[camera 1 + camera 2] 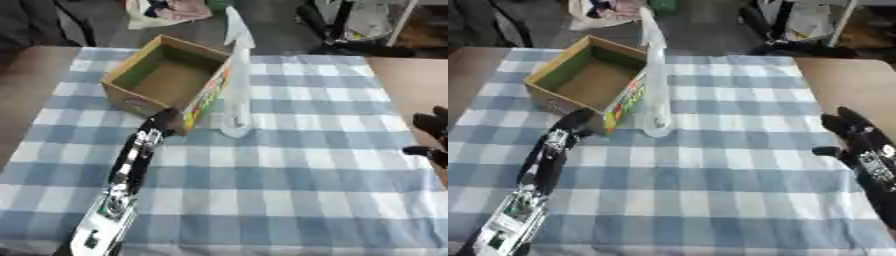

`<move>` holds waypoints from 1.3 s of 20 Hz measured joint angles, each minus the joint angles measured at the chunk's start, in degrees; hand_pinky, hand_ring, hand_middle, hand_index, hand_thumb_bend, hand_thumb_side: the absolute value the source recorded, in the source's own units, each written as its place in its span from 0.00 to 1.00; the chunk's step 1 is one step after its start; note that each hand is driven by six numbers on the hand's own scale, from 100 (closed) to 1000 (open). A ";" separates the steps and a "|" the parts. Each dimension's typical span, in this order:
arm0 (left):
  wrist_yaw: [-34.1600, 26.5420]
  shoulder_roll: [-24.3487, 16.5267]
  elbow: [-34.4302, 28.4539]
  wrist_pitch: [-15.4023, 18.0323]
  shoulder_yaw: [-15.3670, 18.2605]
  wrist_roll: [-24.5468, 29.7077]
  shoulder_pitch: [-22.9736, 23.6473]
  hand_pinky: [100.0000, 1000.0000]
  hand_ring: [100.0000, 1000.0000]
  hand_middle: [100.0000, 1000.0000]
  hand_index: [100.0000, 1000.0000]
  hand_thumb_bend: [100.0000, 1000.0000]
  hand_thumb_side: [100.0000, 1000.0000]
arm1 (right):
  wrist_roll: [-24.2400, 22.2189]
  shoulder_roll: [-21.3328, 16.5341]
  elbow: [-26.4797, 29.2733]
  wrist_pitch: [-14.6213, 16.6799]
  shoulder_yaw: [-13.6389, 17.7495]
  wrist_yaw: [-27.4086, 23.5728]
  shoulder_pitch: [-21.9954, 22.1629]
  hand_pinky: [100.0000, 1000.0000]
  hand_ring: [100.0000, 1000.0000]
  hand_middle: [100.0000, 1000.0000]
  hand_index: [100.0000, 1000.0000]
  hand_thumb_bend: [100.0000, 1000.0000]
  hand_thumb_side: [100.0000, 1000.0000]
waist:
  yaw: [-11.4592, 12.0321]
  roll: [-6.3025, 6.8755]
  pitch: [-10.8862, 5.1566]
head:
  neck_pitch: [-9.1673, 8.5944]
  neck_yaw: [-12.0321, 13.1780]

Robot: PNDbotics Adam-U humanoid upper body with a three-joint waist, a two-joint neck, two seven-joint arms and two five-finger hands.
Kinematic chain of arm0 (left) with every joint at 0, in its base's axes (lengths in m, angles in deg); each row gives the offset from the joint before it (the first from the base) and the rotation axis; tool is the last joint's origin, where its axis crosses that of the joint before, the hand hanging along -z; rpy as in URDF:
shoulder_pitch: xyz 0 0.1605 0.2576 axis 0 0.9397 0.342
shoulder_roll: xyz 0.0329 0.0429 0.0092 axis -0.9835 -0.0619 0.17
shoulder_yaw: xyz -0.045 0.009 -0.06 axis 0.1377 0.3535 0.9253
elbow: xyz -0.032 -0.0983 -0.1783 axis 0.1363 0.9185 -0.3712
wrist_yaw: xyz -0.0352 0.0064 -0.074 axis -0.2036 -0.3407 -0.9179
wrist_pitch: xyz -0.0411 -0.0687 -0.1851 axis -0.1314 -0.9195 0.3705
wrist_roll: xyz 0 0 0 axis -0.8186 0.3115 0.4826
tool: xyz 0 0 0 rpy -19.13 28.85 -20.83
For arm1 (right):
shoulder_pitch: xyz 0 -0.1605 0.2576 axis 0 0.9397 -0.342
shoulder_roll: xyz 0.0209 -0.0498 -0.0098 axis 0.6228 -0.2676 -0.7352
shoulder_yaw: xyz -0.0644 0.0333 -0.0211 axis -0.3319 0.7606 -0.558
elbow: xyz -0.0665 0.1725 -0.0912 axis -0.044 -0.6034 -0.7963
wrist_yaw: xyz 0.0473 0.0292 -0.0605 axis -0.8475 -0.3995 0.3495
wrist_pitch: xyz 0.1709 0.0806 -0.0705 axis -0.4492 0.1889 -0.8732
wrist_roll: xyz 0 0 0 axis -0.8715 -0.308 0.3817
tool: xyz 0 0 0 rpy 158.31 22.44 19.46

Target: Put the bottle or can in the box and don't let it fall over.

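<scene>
bottle: clear plastic bottle (pixel 236 95) stands upright at upper centre, just beside the box's right wall
box: open cardboard box (pixel 140 75), upper left, holds nothing visible
left hand (pixel 160 121): at the box's near corner, fingers unclear, cannot tell
right hand (pixel 855 132): right edge, released, idle
next: grasp bottle low, lift straight, lower upright

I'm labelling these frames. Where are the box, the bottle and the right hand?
box (pixel 131 95): left eye view, near wall.
bottle (pixel 656 80): right eye view, clear body.
right hand (pixel 859 137): right eye view, black palm.
</scene>
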 measured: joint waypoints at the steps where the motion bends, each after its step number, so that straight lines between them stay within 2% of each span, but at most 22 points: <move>1: 0.00 0.00 -0.01 0.05 0.00 -0.08 0.00 0.84 0.94 0.82 0.89 0.13 1.00 | 0.00 -0.69 -0.62 0.31 -0.30 -0.25 -1.05 0.73 1.00 0.90 1.00 0.00 0.66 | 0.30 0.04 -0.05 | 0.00 -0.14; 6: -0.35 0.00 -0.87 0.26 -0.01 -0.29 -0.05 0.84 0.93 0.81 0.89 0.13 1.00 | -0.21 -3.84 -5.57 1.14 -2.10 -1.72 -7.36 0.73 1.00 0.91 1.00 0.00 0.65 | 2.46 0.76 -0.74 | 0.00 -1.74; 10: -1.19 0.04 -1.81 0.53 -0.05 -0.31 -0.44 0.84 0.93 0.81 0.88 0.14 1.00 | -0.42 -5.46 -12.19 1.67 -3.54 -1.82 -12.91 0.73 1.00 0.92 1.00 0.00 0.67 | 5.27 2.01 -0.93 | 0.01 -3.62; 15: -2.39 0.25 -2.80 0.70 -0.40 -0.35 -1.67 0.83 0.92 0.80 0.88 0.14 0.99 | 0.12 -5.80 -21.41 2.48 -3.95 0.14 -18.45 0.73 1.00 0.95 1.00 0.00 0.69 | 8.93 3.42 -0.52 | 0.01 -6.19; 16: -2.63 0.37 -2.93 0.76 -0.45 -0.36 -1.95 0.83 0.92 0.80 0.88 0.14 0.99 | 0.31 -5.80 -23.22 2.60 -3.95 0.63 -19.55 0.73 1.00 0.95 1.00 0.00 0.72 | 9.67 3.69 -0.38 | 0.01 -6.78; 18: -3.04 0.54 -3.22 0.88 -0.70 -0.33 -2.37 0.83 0.92 0.80 0.88 0.14 0.99 | 0.68 -5.79 -26.54 2.90 -3.78 1.64 -21.56 0.73 1.00 0.96 1.00 0.00 0.69 | 10.75 4.06 -0.30 | 0.01 -7.95; 24: -4.47 0.55 -4.44 1.32 -0.92 0.00 -3.06 0.82 0.91 0.79 0.88 0.15 0.97 | 1.70 -4.79 -35.42 4.49 -3.62 5.80 -27.27 0.77 1.00 1.00 1.00 0.00 0.73 | 12.19 4.80 -0.27 | 0.01 -10.36; 26: -4.85 0.55 -4.95 1.43 -0.91 0.01 -3.07 0.82 0.91 0.79 0.88 0.15 0.97 | 2.29 -4.07 -38.26 5.24 -3.59 7.98 -28.69 0.78 1.00 1.00 1.00 0.00 0.79 | 12.51 4.97 -0.27 | 0.02 -10.72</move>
